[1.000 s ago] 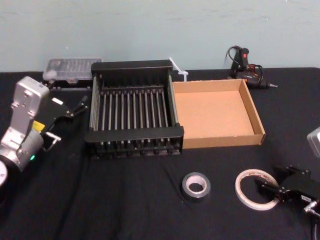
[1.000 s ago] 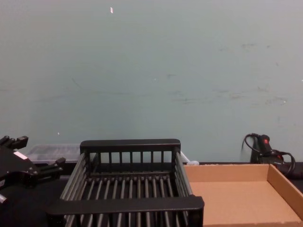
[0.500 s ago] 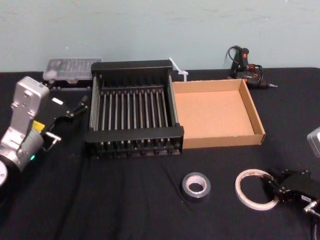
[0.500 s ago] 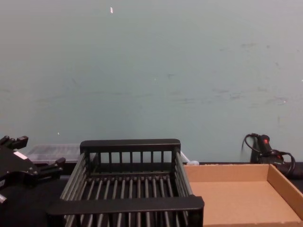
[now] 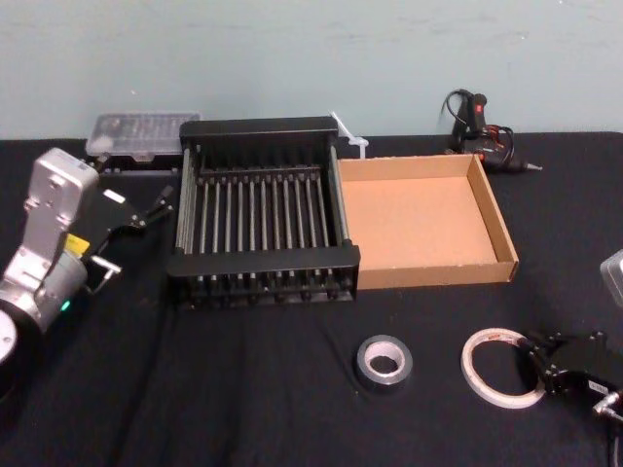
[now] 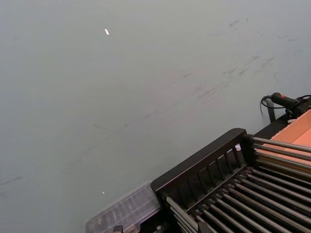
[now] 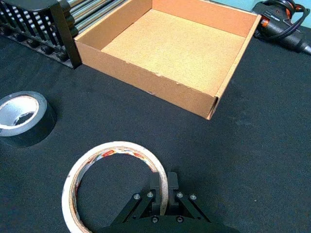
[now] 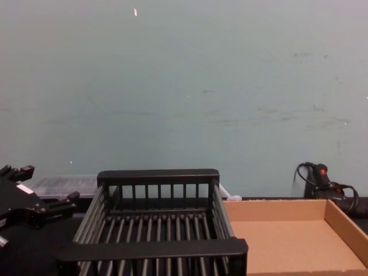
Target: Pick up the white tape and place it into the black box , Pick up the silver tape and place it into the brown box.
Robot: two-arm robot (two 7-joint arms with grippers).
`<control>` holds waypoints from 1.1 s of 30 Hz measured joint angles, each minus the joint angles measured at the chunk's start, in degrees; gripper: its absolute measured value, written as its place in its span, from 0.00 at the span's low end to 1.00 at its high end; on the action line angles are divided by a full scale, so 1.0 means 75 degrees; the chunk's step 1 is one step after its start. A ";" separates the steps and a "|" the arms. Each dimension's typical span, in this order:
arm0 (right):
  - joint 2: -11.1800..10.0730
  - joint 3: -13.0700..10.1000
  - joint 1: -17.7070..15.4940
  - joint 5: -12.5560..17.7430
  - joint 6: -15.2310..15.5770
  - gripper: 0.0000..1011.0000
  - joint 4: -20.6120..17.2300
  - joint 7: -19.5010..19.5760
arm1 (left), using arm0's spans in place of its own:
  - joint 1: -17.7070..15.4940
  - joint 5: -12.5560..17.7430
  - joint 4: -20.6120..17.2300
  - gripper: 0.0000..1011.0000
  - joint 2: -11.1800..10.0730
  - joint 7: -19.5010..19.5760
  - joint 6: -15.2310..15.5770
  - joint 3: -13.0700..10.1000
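The white tape (image 5: 471, 366) lies flat on the black cloth at the front right. In the right wrist view my right gripper (image 7: 164, 183) is shut on the white tape (image 7: 119, 146), one finger inside the ring and one outside, pinching its wall. The right gripper (image 5: 533, 358) sits at the ring's right side. The silver tape (image 5: 368, 356) rests to the left of it, seen again as the silver tape (image 7: 29, 128). Behind them stand the black box (image 5: 261, 259) and the brown box (image 5: 414, 219), side by side. My left gripper (image 5: 134, 233) hangs open left of the black box.
A clear plastic case (image 5: 141, 131) lies left of the black box's back end, with a white zip tie (image 5: 348, 136) at the box's back right corner. A glue gun (image 5: 482, 131) with its cable sits at the back right. Black cloth spreads between the tapes and the boxes.
My right gripper's fingers have closed onto the white tape's wall, and the ring has shifted slightly. The left arm has not moved.
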State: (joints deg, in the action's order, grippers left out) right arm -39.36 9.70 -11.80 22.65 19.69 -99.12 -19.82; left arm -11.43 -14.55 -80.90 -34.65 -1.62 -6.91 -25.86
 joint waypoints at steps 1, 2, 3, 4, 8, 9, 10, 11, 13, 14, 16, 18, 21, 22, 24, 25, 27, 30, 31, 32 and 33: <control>0.0000 0.0000 0.0000 0.0000 0.0000 0.10 0.0000 0.0000 | 0.0000 0.0000 0.0000 0.99 0.0000 -0.0001 0.0000 0.0000; 0.0000 0.0000 0.0000 0.0000 0.0000 0.10 0.0000 0.0000 | 0.0000 0.0000 0.0000 0.99 0.0000 0.0000 0.0000 0.0000; 0.0000 0.0000 0.0000 0.0000 0.0000 0.10 0.0000 0.0000 | 0.0000 0.0000 0.0000 0.99 0.0000 0.0000 0.0000 0.0000; 0.0000 0.0000 0.0000 0.0000 0.0000 0.10 0.0000 0.0000 | 0.0000 0.0000 0.0000 0.99 0.0000 0.0000 0.0000 0.0000; 0.0001 -0.0022 -0.0023 -0.0030 -0.0115 0.10 -0.0010 -0.0006 | 0.0000 0.0000 0.0000 0.99 0.0000 0.0000 0.0000 0.0000; 0.0001 -0.0033 -0.0031 -0.0041 -0.0152 0.10 -0.0018 -0.0012 | 0.0000 0.0000 0.0000 0.99 0.0000 0.0000 0.0000 0.0000; 0.0001 -0.0051 -0.0039 -0.0068 -0.0230 0.10 -0.0026 -0.0027 | 0.0001 0.0000 0.0000 0.99 0.0000 0.0000 0.0000 0.0000; 0.0001 -0.0061 -0.0040 -0.0077 -0.0256 0.10 -0.0029 -0.0036 | 0.0000 0.0000 0.0000 0.99 0.0000 0.0000 0.0000 0.0000; 0.0001 -0.0100 -0.0028 -0.0106 -0.0339 0.10 -0.0032 -0.0063 | 0.0000 0.0000 0.0000 0.99 0.0000 0.0000 0.0000 0.0000; 0.0001 -0.0115 -0.0017 -0.0117 -0.0363 0.10 -0.0032 -0.0068 | 0.0000 0.0000 0.0000 0.99 0.0000 0.0000 0.0000 0.0000; 0.0011 -0.0157 0.0024 -0.0141 -0.0421 0.10 -0.0032 -0.0072 | 0.0000 0.0000 0.0000 0.99 0.0000 0.0000 0.0000 0.0000; 0.0025 -0.0196 0.0068 -0.0149 -0.0448 0.10 -0.0032 -0.0072 | 0.0000 0.0000 0.0000 0.99 0.0000 0.0000 0.0000 0.0000; 0.0078 -0.0284 0.0218 -0.0153 -0.0485 0.10 -0.0024 -0.0065 | 0.0000 0.0000 0.0000 0.99 0.0000 0.0000 0.0000 0.0000; 0.0078 -0.0284 0.0218 -0.0153 -0.0485 0.10 -0.0024 -0.0065 | 0.0000 0.0000 0.0000 0.99 0.0000 0.0000 0.0000 0.0000; 0.0145 -0.0340 0.0388 -0.0152 -0.0490 0.10 0.0014 -0.0038 | 0.0000 0.0000 0.0000 0.99 0.0000 0.0000 0.0000 0.0000; 0.0164 -0.0346 0.0430 -0.0152 -0.0490 0.10 0.0030 -0.0029 | 0.0000 0.0000 0.0000 0.99 0.0000 -0.0001 0.0000 0.0000; 0.0205 -0.0351 0.0530 -0.0155 -0.0486 0.10 0.0064 -0.0012 | 0.0000 0.0000 0.0000 0.99 0.0000 0.0000 0.0000 0.0000; 0.0294 -0.0335 0.0743 -0.0204 -0.0466 0.10 0.0140 0.0020 | 0.0000 0.0000 0.0000 0.99 0.0000 0.0000 0.0000 0.0000; 0.0315 -0.0322 0.0794 -0.0219 -0.0461 0.10 0.0156 0.0028 | 0.0000 0.0000 0.0000 0.99 0.0000 0.0000 0.0000 0.0000; 0.0337 -0.0306 0.0849 -0.0236 -0.0456 0.10 0.0172 0.0036 | 0.0000 0.0000 0.0000 0.99 0.0000 0.0000 0.0000 0.0000; 0.0376 -0.0273 0.0949 -0.0267 -0.0448 0.10 0.0204 0.0044 | 0.0000 0.0000 0.0000 0.99 0.0000 0.0000 0.0000 0.0000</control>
State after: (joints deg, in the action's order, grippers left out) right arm -36.54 7.65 -4.68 20.65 16.33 -97.59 -19.49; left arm -11.43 -14.55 -80.90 -34.65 -1.62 -6.91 -25.86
